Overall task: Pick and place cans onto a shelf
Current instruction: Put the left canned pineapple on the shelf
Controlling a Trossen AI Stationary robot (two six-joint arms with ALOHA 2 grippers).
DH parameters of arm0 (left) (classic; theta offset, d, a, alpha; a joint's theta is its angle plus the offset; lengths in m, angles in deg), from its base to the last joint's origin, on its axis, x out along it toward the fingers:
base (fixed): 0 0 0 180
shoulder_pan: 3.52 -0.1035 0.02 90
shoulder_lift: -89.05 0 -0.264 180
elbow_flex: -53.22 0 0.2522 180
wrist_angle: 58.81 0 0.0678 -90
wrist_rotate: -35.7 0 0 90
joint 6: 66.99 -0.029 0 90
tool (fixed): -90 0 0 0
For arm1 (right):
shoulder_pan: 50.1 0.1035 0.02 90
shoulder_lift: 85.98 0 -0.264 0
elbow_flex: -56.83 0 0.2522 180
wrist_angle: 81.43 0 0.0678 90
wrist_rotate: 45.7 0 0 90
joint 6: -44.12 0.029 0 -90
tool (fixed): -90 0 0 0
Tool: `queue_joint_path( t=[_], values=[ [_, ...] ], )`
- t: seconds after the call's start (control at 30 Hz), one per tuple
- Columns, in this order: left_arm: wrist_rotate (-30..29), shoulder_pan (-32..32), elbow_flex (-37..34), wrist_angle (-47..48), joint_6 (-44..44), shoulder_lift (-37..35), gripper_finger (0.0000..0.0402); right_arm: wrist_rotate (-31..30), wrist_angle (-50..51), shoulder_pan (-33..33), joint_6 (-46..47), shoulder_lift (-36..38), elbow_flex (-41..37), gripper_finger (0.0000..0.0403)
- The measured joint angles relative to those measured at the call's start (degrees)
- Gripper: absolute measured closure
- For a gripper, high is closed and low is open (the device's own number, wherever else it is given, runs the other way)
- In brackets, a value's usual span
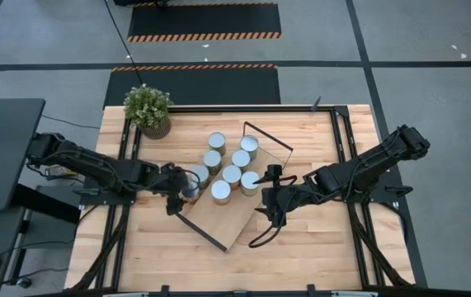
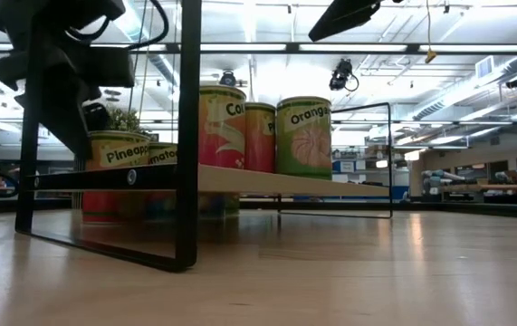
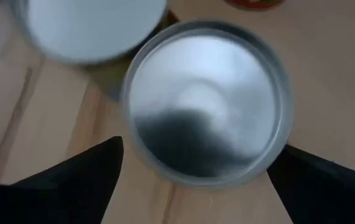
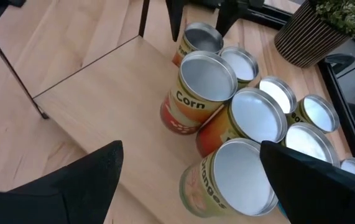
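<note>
Fingers of the left gripper stand wide apart on either side of a can, and the left wrist view looks straight down onto its silver top, so the can stands upright with its axis vertical. Whether the pads touch its sides, I cannot tell. From above, that gripper sits at the left corner of the shelf, over the can at the shelf's edge, with another can just beside it.

Across the board, the right gripper hovers at the shelf's right edge, fingers spread wide and holding nothing. Just ahead of it stands the Orange can, with the Corn can beyond, both upright, tops up.

Cans cluster on the far half of the shelf: silver tops in two rough rows, touching or nearly so, nine in all. The near half of the board is bare wood. The shelf lies diagonally on the table, its long axis running from the near left to the far right, a black wire frame at each short end.

From table height, the cans stand in a row on the board, labels facing out.

A potted plant stands at the table's far left corner.
</note>
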Motion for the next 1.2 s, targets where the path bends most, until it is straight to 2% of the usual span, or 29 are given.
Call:
queue_joint_path(
  t=[0.2, 0.6, 0.9, 1.03, 1.2],
  values=[
    [-2.5, 1.6, 0.0, -3.7, -1.9, 2.4, 0.0015, 0.0, -0.2, 0.0, 0.0, 0.0, 0.0, 0.0016],
    [-2.5, 1.5, 0.0, -6.1, -2.0, 6.0, 0.0017, 0.0, -0.6, 0.0, -0.2, 0.0, 0.0, 0.0016],
    [-2.5, 1.5, 0.0, -7.0, -1.8, 5.7, 0.0083, 0.0, -0.6, 0.0, -0.2, 0.0, 0.0, 0.0016],
    [-1.4, 1.5, 1.9, -3.5, -1.6, 4.5, 0.0103, 0.0, -0.6, 0.0, -0.2, 0.0, 0.0, 0.0016],
    [-1.3, 1.6, 6.3, 3.9, -1.5, 1.6, 0.0102, 0.0, -0.8, 0.0, -0.1, 0.0, 0.0, 0.0016]
  ],
)
